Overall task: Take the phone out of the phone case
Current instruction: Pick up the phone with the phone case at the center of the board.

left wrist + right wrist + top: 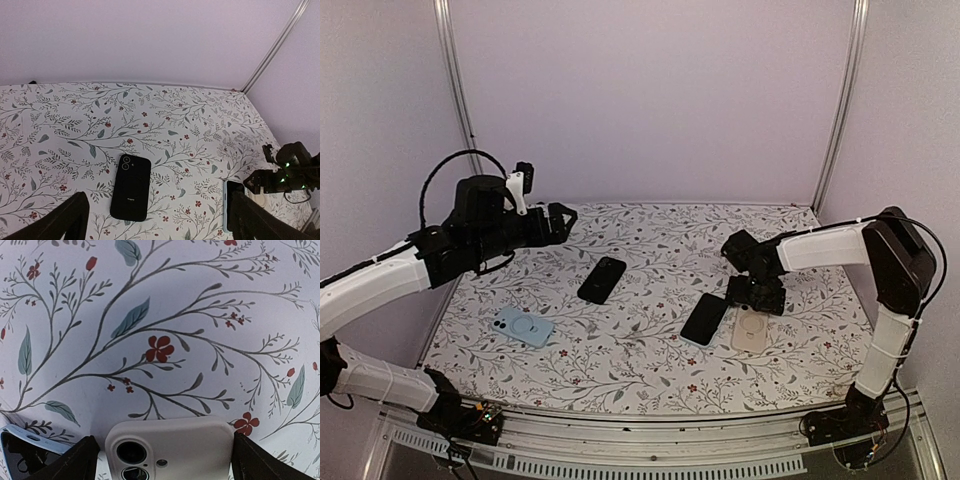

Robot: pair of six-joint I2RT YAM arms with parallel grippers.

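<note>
Fingers of the right arm stand spread, straddling the camera end of the beige phone case lying flat on the counter, phone inside. Its long axis runs back beneath the wrist. Left fingers, also spread, hover well apart; the right arm is nearer.

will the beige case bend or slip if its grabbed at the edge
Beige case looks matte and rubbery, so probably grippy, its rim likely soft. A phone's lenses fill its cutout, so it's likely stiff and weighty. Lying flat, it shouldn't roll or tip.
</note>
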